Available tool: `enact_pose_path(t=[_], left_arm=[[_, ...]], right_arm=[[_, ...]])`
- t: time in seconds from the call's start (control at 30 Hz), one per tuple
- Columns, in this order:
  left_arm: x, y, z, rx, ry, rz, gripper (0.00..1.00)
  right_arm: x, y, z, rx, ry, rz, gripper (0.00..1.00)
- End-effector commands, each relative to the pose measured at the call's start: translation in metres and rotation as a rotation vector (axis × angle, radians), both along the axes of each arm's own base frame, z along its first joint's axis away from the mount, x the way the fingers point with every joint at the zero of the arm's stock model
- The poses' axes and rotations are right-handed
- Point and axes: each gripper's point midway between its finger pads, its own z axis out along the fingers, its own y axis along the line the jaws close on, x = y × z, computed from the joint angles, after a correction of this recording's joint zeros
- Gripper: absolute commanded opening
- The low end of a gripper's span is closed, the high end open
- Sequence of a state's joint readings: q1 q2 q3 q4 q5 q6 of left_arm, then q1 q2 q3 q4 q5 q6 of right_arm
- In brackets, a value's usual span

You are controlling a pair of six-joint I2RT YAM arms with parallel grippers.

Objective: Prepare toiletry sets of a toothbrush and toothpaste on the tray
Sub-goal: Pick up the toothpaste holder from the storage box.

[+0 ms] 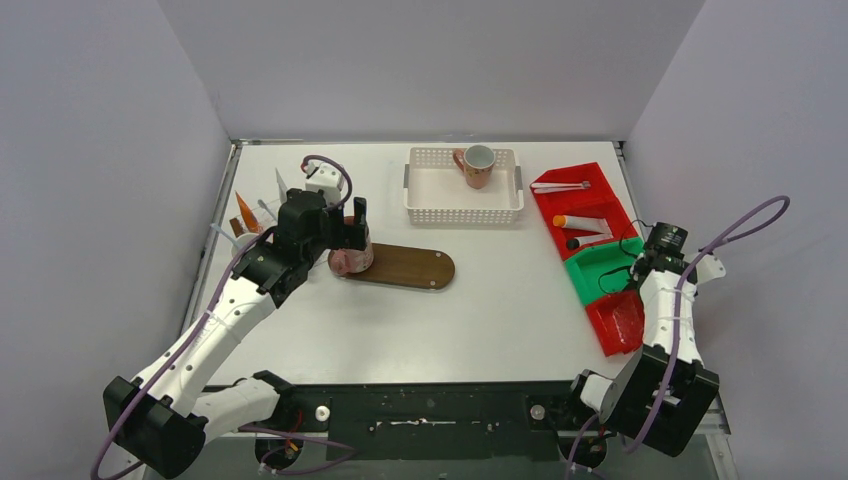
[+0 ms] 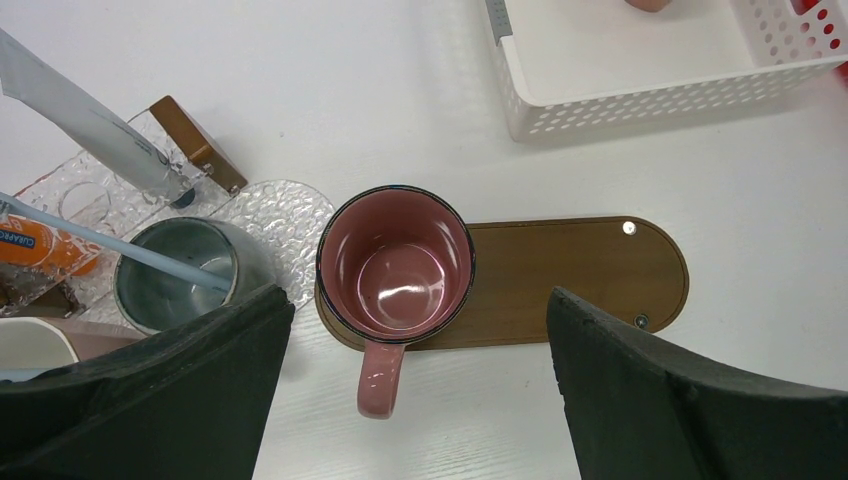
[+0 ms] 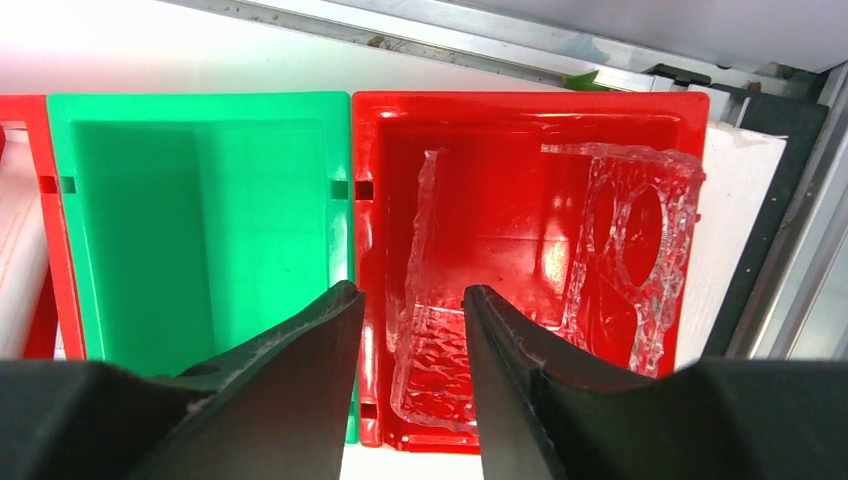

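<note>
1. Left gripper (image 2: pixel 412 310): jaws spread wide, holding nothing, flanking the maroon mug (image 2: pixel 395 262).
2. Maroon mug: upright, empty, at frame centre on the wooden tray's (image 2: pixel 570 270) left end.
3. Right gripper (image 3: pixel 405 300): jaws narrowed about the clear holder's (image 3: pixel 640 230) wall; whether it grips cannot be told.

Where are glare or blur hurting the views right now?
Top external: evenly lit, sharp, soft shadows only. Left wrist: a bright reflection inside the pink mug. Right wrist: the table above the green bin is blown out white; glints break up the clear plastic holder in the red bin.
</note>
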State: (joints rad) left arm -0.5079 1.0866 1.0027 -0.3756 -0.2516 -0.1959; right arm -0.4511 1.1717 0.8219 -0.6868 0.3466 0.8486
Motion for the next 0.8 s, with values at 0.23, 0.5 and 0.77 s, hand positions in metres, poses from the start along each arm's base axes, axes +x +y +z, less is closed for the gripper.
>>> enact_pose_path(t=[0.23, 0.5, 0.77], left_arm=[[0.007, 0.000, 0.013, -0.008, -0.065, 0.004, 0.97], [0.007, 0.000, 0.011, -0.006, -0.063, 0.002, 0.97], [0.007, 0.000, 0.010, -0.005, -0.058, -0.001, 0.97]], right_arm=[[0.005, -0.005, -0.008, 0.026, -0.034, -0.043, 0.23], [0.004, -0.004, -0.015, 0.039, -0.019, -0.053, 0.15], [0.004, -0.006, -0.008, 0.022, -0.030, -0.048, 0.06]])
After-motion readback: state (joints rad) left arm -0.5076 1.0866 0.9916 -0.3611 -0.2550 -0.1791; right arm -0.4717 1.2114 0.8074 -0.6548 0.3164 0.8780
